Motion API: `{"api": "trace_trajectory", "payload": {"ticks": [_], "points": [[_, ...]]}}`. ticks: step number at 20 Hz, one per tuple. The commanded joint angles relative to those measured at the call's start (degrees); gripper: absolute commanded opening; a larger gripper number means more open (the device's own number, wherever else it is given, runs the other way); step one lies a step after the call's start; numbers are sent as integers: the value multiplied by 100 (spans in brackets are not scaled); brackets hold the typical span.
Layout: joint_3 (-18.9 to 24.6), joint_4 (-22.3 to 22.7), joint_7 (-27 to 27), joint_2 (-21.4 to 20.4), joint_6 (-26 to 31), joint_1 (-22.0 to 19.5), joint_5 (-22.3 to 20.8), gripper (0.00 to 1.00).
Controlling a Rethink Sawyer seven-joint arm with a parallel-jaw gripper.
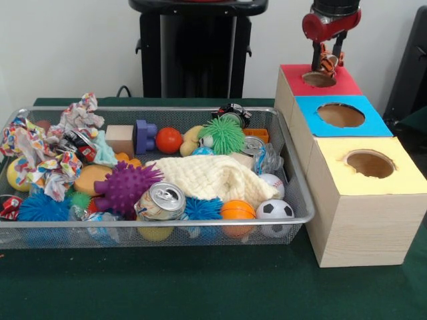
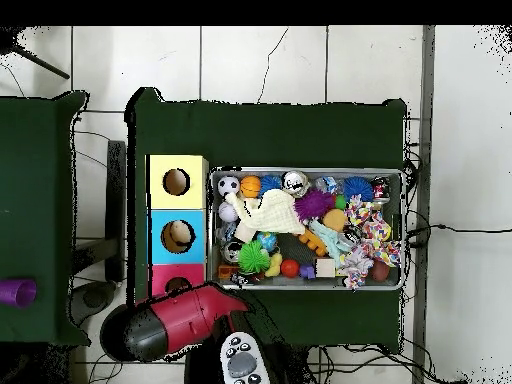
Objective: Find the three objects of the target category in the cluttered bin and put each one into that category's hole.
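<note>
We record one small orange, black and white striped toy (image 1: 327, 62), apparently a tiger figure, clamped between the fingers of the gripper (image 1: 327, 65), directly above the hole of the red box (image 1: 319, 79). Its lower part is hard to make out against the hole's rim, and its exact shape is unclear to us. Next to the red box we list the blue box (image 1: 341, 115), and beyond that the yellow box (image 1: 370, 164), each with a round hole on top. Beside the red box stands the wire bin (image 1: 293, 170), crowded with a cream cloth (image 1: 207, 177), a purple spiky ball (image 1: 125, 186), a soda can (image 1: 161, 201) and a small soccer ball (image 1: 274, 210). From overhead, the red arm (image 2: 180, 320) covers much of the red box, and the toy is hidden from us.
</note>
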Motion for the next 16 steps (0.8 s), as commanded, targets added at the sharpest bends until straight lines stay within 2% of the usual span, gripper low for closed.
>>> {"api": "trace_trajectory", "payload": {"ticks": [1, 11, 16], "points": [[-8, 123, 679, 448, -524, -72, -273, 0], [-50, 74, 654, 404, -532, -29, -326, 0], [-7, -2, 581, 331, -353, -50, -290, 0]]}}
